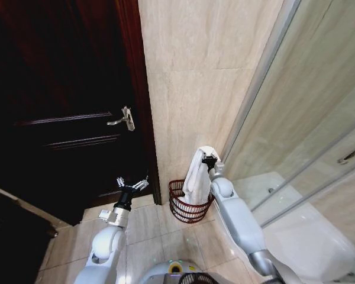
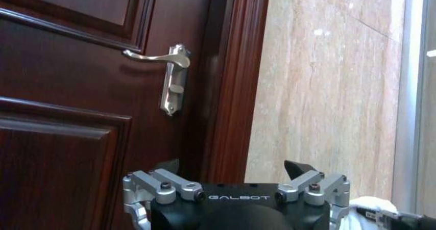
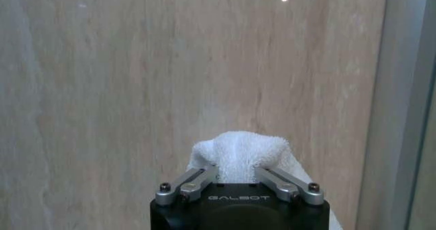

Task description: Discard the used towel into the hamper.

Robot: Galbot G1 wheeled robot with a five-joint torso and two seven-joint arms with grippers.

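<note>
A white towel (image 1: 197,176) hangs from my right gripper (image 1: 207,157), which is shut on its top fold, close to the beige tiled wall. The towel's lower end dangles into the hamper (image 1: 188,209), a dark reddish-brown open-weave basket on the floor at the wall's foot. In the right wrist view the towel (image 3: 240,150) bulges out between the closed fingers (image 3: 193,181). My left gripper (image 1: 132,185) stands open and holds nothing, raised near the dark wooden door. In the left wrist view my left gripper (image 2: 234,168) shows its fingers spread.
The dark wooden door (image 1: 65,106) with a silver lever handle (image 1: 123,119) stands left of the hamper. A glass shower screen (image 1: 307,118) and a white shower tray (image 1: 296,231) lie to the right. Beige floor tiles (image 1: 154,236) stretch in front.
</note>
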